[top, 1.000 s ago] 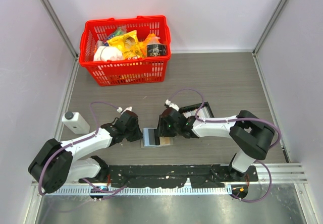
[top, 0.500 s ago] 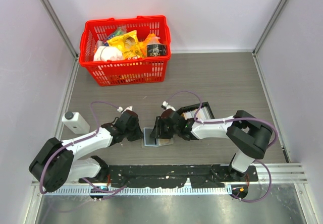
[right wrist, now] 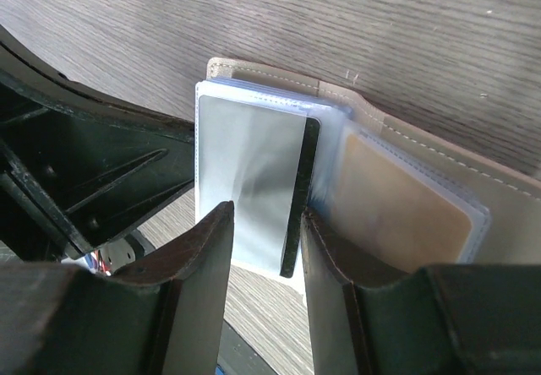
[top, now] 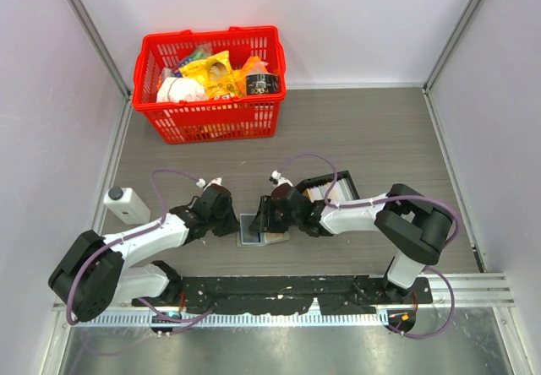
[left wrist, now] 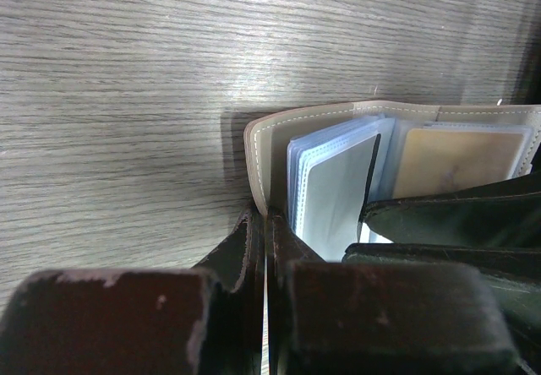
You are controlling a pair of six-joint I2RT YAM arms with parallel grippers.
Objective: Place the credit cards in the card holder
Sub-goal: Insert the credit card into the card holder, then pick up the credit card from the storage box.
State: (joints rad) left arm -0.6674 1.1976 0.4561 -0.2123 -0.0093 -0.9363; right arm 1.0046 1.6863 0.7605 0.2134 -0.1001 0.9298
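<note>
The grey-beige card holder (top: 251,232) lies open on the table between my two grippers. My left gripper (top: 231,221) is shut on the edge of its beige cover (left wrist: 264,151); in the left wrist view (left wrist: 266,220) the jaws pinch that edge. My right gripper (top: 265,218) is open. In the right wrist view (right wrist: 266,213) its jaws straddle the near end of a black credit card (right wrist: 249,176), which sits mostly in one of the clear blue pockets. A tan card (right wrist: 406,210) lies in the pocket beside it. The black card (left wrist: 334,193) and the tan card (left wrist: 456,160) also show in the left wrist view.
A black open tray (top: 314,185) with white cards stands just behind my right wrist. A red basket (top: 211,117) full of groceries is at the back left. A white device (top: 127,205) lies at the left. Walls close in both sides.
My right gripper has shifted a little left onto the card holder, covering more of it. My left gripper has stayed in place on the cover.
</note>
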